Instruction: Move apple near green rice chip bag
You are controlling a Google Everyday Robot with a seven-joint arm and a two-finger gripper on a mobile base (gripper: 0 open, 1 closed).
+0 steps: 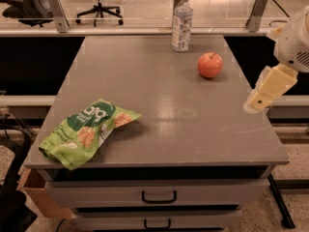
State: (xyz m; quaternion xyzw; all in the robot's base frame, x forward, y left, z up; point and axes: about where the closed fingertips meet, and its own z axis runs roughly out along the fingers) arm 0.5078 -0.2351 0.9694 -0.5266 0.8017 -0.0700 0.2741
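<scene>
The gripper [261,99] hung at the right edge of the bench [159,93], open and empty. The apple [210,65] lay leftward and farther back, near the far-right corner.

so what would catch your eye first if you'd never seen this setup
The bright green rice chip bag lies at the grey table's front left corner, and the red apple sits at the back right near a water bottle. The gripper hangs by the table's right edge, apart from the apple.
</scene>
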